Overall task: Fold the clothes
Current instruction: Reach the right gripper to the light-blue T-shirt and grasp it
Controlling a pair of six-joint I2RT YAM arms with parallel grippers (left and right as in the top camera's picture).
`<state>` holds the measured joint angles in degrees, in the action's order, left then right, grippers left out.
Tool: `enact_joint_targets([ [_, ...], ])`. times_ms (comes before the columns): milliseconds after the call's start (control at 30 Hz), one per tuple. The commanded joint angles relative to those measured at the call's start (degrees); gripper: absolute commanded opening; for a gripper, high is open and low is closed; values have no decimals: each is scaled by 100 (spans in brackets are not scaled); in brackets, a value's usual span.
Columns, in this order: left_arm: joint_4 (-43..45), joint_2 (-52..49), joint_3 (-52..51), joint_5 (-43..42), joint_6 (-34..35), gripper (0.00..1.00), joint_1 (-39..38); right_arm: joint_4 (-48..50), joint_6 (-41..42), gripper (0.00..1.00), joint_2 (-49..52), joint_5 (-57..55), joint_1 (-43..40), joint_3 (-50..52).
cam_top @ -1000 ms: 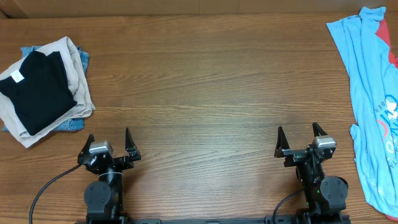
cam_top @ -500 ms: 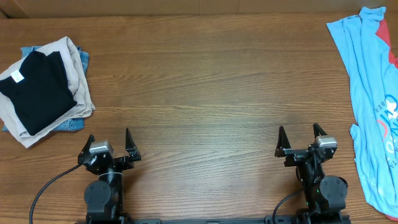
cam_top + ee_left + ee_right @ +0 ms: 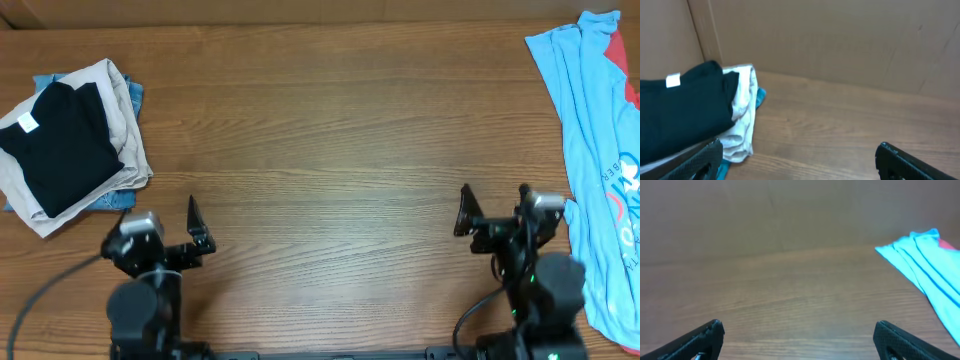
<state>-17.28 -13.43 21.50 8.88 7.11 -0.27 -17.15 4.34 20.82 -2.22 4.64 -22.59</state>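
Zero folding done yet. Just swung the right gripper (image 3: 495, 205), wide open and empty, toward the T-shirt (image 3: 590, 150); left gripper (image 3: 160, 225), equally open, nudged leftward.

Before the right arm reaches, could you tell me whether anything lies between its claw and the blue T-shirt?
Nothing visible does: only bare table separates the right claw from the T-shirt on its right; the folded pile sits far left.

— How many garments?
— One light blue cotton T-shirt (image 3: 590, 150) with a red garment under it, plus three folded in one pile: black garment (image 3: 60, 145), beige garment (image 3: 125, 115), blue denim garment (image 3: 118, 201).
— And the rest?
— Two black robot arms, the left arm (image 3: 145, 300) and the right arm (image 3: 545, 290); one brown wooden table (image 3: 320, 130).
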Motion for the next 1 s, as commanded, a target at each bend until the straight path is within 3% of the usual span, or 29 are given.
enact_joint_targets([
  [0,-459,-997,964,70,20,100,26,-579,39,100,1071,-184,7,-1207],
  [200,-1893,-2538,2616,-76,20,100,26,-1565,37,100,2986,-199,-105,-2955],
  [367,-2712,-3161,3458,-302,22,100,26,-1853,-35,100,3985,-229,-140,-3679],
  [467,-2774,-3241,3543,-293,20,100,26,-1764,-13,100,4293,-553,-286,-3748],
  [567,-2778,-3241,3543,-291,20,100,26,-1849,566,100,4505,-944,-798,-3751],
  [733,-2776,-3244,3543,-291,20,100,26,-2782,1521,100,4852,-1058,-2076,-3740],
  [967,-2732,-3244,3543,-291,20,100,26,-3143,1547,99,6413,-1034,-3195,-3650],
])
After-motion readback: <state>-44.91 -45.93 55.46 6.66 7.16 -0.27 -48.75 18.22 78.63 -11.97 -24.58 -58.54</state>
